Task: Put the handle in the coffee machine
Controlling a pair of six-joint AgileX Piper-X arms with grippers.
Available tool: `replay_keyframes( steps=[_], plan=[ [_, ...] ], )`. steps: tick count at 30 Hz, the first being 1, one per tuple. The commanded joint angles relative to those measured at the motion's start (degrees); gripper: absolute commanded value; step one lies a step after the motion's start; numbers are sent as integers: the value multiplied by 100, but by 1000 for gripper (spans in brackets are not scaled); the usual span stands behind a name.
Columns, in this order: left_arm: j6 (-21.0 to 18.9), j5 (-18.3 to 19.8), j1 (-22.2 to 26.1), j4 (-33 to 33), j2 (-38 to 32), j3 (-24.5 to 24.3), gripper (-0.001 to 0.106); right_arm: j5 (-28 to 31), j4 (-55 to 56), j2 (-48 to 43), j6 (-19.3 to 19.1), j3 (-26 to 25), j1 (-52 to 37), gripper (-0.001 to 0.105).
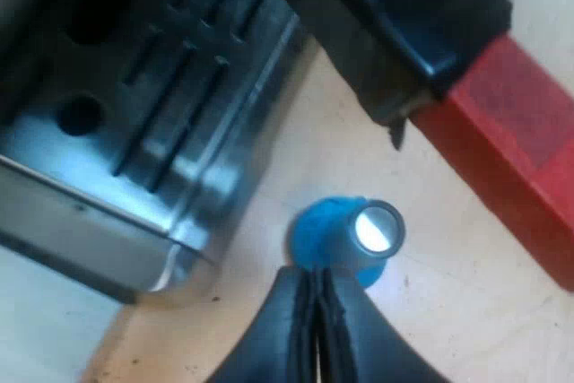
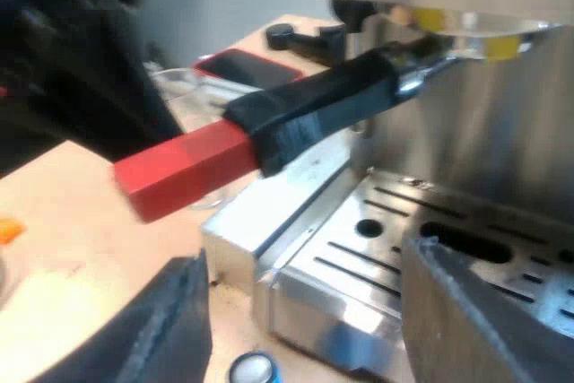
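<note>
The handle [image 2: 314, 114], jutting out past the drip tray [image 2: 377, 248], is sitting in the coffee machine's [image 2: 502, 132] front, the released right tool [image 2: 303, 257] hovering near it and the left tool [image 1: 314, 293] clenched empty over the blue tamper [image 1: 336, 235]; lock-in seems the step in hand, calling next for a regrasp and twist.

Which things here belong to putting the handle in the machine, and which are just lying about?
For the job:
- espresso machine
- holder's handle, red end out, at the machine's front
- right end effector, open, below the handle

Lying about:
- blue tamper, on the table by the drip tray
- flat dark item with a red edge, on the table beyond the handle
</note>
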Motion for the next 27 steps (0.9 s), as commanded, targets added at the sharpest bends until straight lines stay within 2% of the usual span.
replay_keyframes(
  steps=[1,9,13,20,24,27],
  plan=[
    [-265,-106,-211,-153,-18,18,0,-97,128,-179,-7,-13,44,51],
    [-431,-111,-980,-243,-162,18,0,-183,786,-652,15,-13,44,51],
    [-597,-95,-1385,-399,-249,18,0,-42,1114,-880,15,-13,44,51],
    [-603,-5,-2221,-743,-278,-146,0,259,1614,-1188,81,-13,44,51],
    [-603,-41,-2409,-900,-278,-299,0,258,1720,-1213,132,-13,44,51],
    [-603,-225,-2382,-688,-278,-444,0,258,1698,-1213,150,-13,44,51]
  ],
)
